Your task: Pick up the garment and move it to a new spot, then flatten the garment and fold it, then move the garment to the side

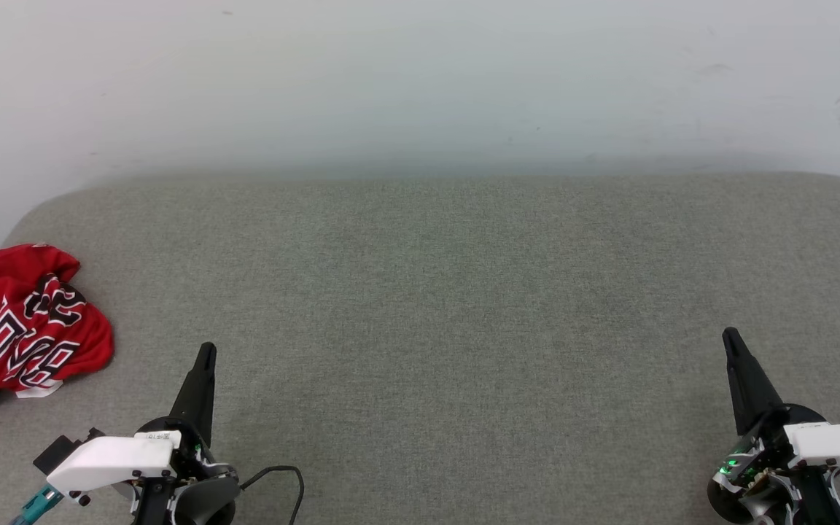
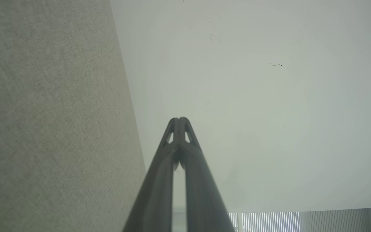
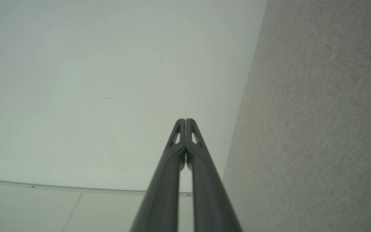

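Item 1, the garment (image 1: 22, 324): a red jersey with black, white-outlined lettering facing up. It is bunched in a loose heap at the far left edge of the grey fabric-covered worktop (image 1: 449, 292), with part of it running past the head view's left border. It is crumpled, so no hem or sleeve lies ready for folding. Item 2, my left claw (image 1: 206, 351): fingers pressed together and holding nothing, poised over the near left of the worktop, near the garment but apart from it. I judge it the natural one for the pick-up, and its fingers must part first. Item 3, my right claw (image 1: 730, 337): likewise closed and empty at the near right, well apart from the garment, probably parked there to leave the middle free. Item 4, the wide middle of the worktop: a fitting new spot for spreading. Task standing: step 1 not begun.
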`<state>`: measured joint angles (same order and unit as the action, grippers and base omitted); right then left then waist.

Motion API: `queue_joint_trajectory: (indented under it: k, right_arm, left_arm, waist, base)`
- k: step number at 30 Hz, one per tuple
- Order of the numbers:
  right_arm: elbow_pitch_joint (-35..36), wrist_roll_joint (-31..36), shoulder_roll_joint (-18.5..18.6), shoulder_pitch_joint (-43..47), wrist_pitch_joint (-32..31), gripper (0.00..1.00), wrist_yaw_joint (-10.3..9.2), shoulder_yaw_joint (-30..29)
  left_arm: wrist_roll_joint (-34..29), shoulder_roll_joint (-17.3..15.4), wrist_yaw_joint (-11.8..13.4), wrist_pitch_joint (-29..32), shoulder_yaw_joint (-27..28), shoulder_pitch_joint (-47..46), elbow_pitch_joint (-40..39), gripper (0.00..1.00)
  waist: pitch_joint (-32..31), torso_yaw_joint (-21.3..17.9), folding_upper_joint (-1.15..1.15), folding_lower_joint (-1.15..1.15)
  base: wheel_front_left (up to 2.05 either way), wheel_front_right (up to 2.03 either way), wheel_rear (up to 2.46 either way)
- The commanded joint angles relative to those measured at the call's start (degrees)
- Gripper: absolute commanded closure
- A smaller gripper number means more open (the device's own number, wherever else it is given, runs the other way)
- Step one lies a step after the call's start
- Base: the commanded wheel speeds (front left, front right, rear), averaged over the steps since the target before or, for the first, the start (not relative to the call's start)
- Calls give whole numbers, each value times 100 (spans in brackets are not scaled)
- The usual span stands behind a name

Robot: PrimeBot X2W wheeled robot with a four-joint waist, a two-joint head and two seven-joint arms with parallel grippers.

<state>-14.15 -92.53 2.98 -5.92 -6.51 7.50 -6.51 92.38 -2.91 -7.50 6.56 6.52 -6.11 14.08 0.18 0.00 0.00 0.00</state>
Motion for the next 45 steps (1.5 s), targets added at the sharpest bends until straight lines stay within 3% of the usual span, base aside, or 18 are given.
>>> queue_joint_trajectory:
  k: [1,26,27,45]
  right_arm:
    - [-5,26,-16,-72,3,100,-2,1]
    - [-5,26,-16,-72,4,100,-2,1]
    - [1,0,0,0,1,0,0,0]
    - [385,264,61,162,402,0,0,240]
  left_arm:
    - [8,14,-14,11,13,-30,-5,100]
    - [8,14,-14,11,14,-30,-5,100]
    - [0,0,0,-1,0,0,1,0]
    - [-208,-42,1,-447,-450,-34,-348,0]
  waist:
    - [0,0,0,0]
    - [0,0,0,0]
    - [0,0,0,0]
    - [9,-4,0,0]
  base:
    - [0,0,0]
    - [0,0,0]
    - [0,0,0]
    - [0,0,0]
